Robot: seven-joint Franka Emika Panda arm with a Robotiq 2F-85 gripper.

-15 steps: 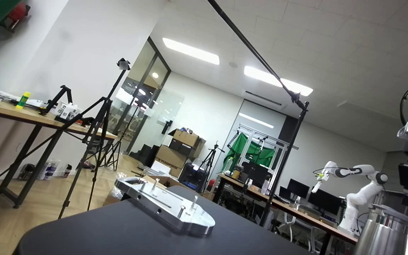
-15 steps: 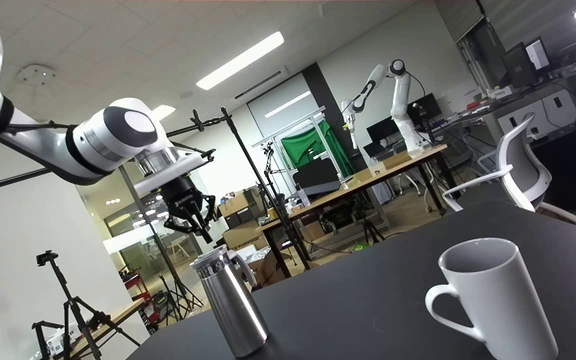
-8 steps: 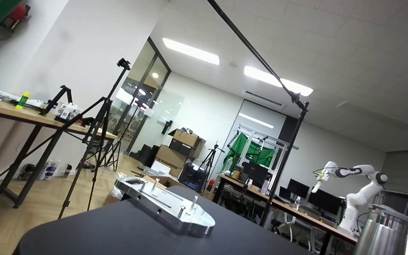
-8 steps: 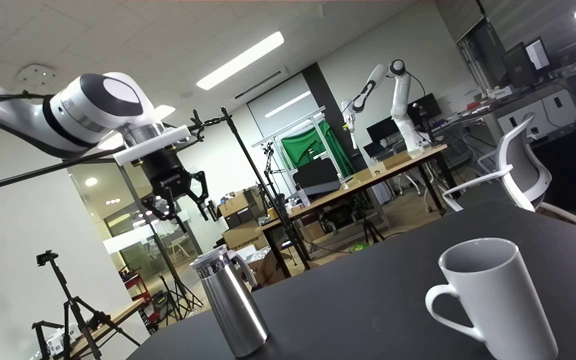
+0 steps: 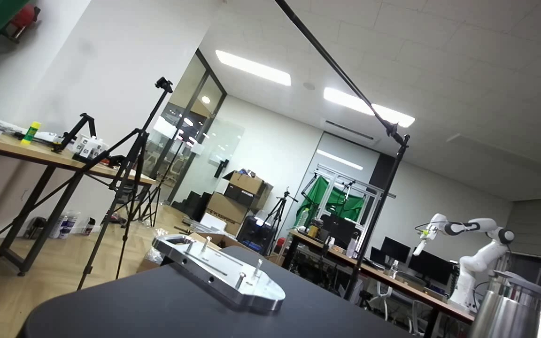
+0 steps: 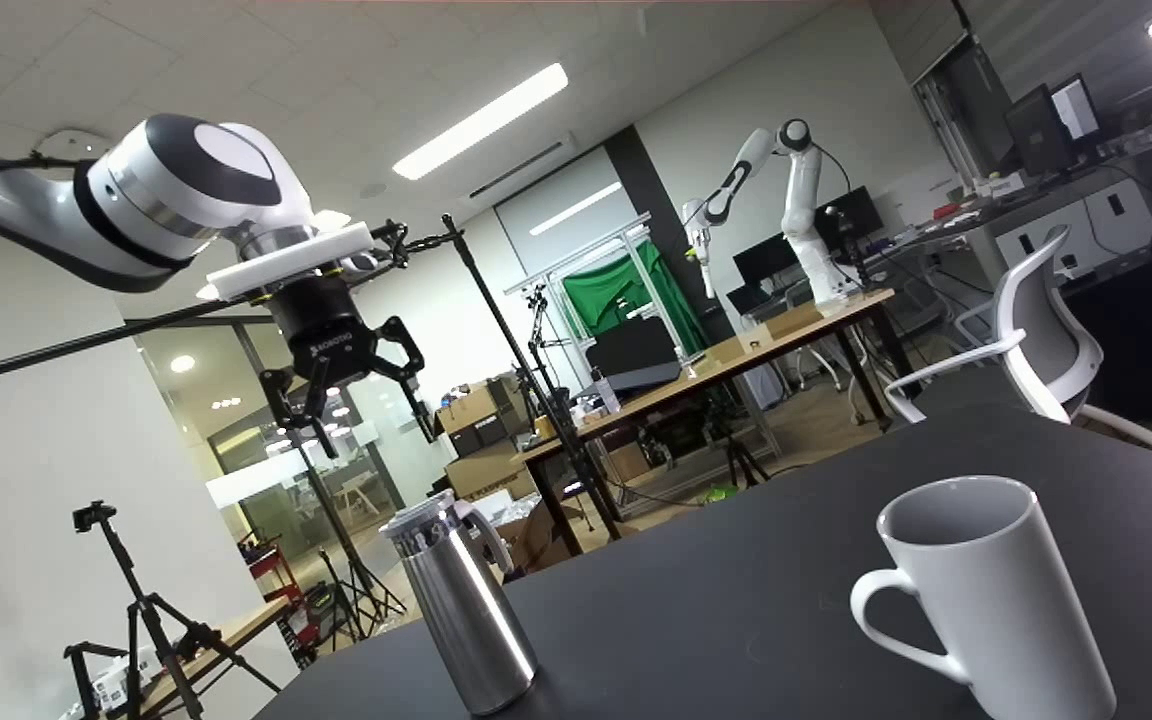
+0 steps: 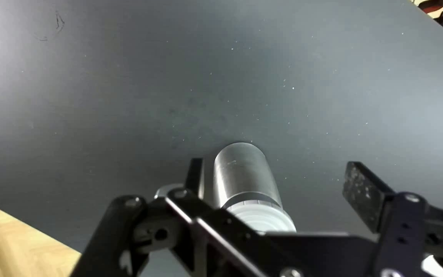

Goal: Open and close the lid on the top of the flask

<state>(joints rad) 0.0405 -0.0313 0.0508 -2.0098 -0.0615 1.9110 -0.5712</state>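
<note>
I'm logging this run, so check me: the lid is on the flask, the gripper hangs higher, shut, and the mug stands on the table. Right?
Not quite: the gripper is open, its jaws wide apart in the wrist view. The rest holds: it hangs higher, the lid is on the flask, and the mug stands on the table.

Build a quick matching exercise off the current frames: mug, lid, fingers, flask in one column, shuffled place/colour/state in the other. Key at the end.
Column one
1) mug
2) lid
3) fingers
4) flask

Column two
A) set on top of the flask
B) silvery, standing upright on the black table
C) white, open-topped
D) black, spread apart, holding nothing

Right pairs: 1-C, 2-A, 3-D, 4-B
</note>
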